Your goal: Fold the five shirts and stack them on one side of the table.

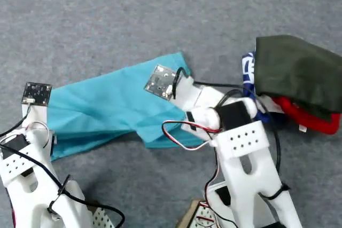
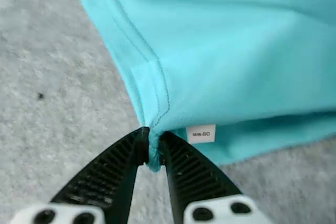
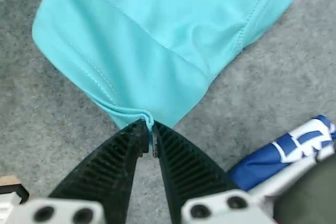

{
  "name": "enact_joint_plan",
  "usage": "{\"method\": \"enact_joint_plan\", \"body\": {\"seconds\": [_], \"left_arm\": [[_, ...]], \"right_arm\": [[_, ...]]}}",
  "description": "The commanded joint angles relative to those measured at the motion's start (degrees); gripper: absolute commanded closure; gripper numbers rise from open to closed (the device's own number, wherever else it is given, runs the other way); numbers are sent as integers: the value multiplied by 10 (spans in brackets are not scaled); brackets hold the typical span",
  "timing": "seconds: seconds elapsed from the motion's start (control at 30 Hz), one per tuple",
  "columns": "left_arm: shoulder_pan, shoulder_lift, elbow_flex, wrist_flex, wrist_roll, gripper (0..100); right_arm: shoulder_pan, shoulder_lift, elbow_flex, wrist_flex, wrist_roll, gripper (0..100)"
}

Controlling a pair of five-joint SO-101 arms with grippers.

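We judged the task partway done: left pincer (image 2: 151,148) and right pincer (image 3: 149,132) each pinched the teal shirt (image 1: 107,105), a pile (image 1: 299,70) lying beside the right.

The right gripper (image 3: 150,131) has its black ribbed jaws pinched together on a bunched edge of the turquoise shirt (image 3: 157,40), with a thin sliver of the cloth caught between the tips. The shirt lies on the grey felt-like surface (image 3: 47,129), spreading away from the jaws in soft folds, and lines of stitching run along its layered edges and its far corner. Off to one side, apart from the turquoise cloth, a blue and white garment (image 3: 283,158) lies on the surface just beside the gripper's body.
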Motion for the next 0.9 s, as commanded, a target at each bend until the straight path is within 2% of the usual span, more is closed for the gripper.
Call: {"method": "enact_joint_plan", "body": {"seconds": [0.0, 0.13, 0.43, 0.57, 0.63, 0.7, 0.77, 0.87], "left_arm": [[23, -11, -3, 28, -14, 981], [27, -11, 22, 11, -27, 981], [28, -6, 33, -1, -30, 975], [20, -7, 33, 3, -63, 852], [0, -10, 28, 3, -72, 791], [-24, -10, 13, 4, -96, 774], [-50, -11, -14, 25, -139, 782], [-83, -11, -93, 116, -194, 840]], "right_arm": [[14, -15, 42, -65, -4, 996], [14, -15, 78, -102, -4, 996], [11, -18, 138, -105, 13, 974], [14, -19, 156, -99, 43, 816], [14, -19, 150, -78, 65, 780], [14, -25, 129, -49, 72, 778], [14, -42, 97, -14, 73, 778], [14, -63, 46, 6, 72, 781]]}}
